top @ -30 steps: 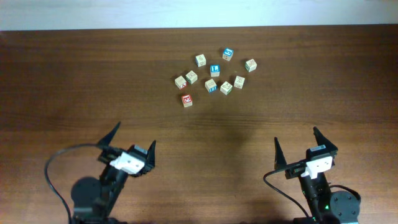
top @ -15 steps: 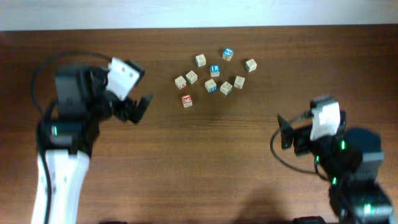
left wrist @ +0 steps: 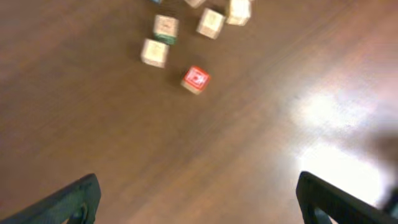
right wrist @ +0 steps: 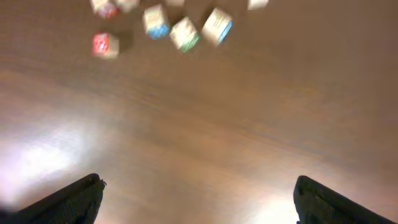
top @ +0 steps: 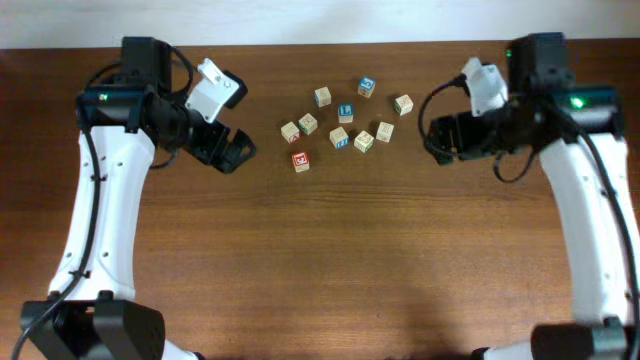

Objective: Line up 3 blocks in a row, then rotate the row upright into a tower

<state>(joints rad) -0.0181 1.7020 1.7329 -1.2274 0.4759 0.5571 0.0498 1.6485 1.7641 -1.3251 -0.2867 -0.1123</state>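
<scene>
Several small pale wooden cubes lie in a loose cluster at the table's back middle. Among them are a blue-topped block [top: 367, 87], a green-printed block [top: 363, 141] and a blue-edged block [top: 340, 137]; I cannot read their letters. Apart from these are the red-faced cube [top: 299, 160] and the blue "L" cube [top: 345, 113]. My left gripper [top: 231, 153] hangs open just left of the cluster, holding nothing. My right gripper [top: 438, 140] hangs open just right of it, also holding nothing. The left wrist view shows the red cube [left wrist: 196, 79] ahead of the open left gripper [left wrist: 199, 208]. In the blurred right wrist view the cubes [right wrist: 185, 33] lie beyond the open right gripper [right wrist: 198, 202].
The dark wooden table [top: 330, 260] stretches bare toward the front. Its back edge [top: 320, 44] meets a pale wall. Both white arms reach in from the front corners along the left and right sides.
Both arms have swung from the table's front edge up to either side of the cube cluster. The grippers stayed open, and no cube has moved.
</scene>
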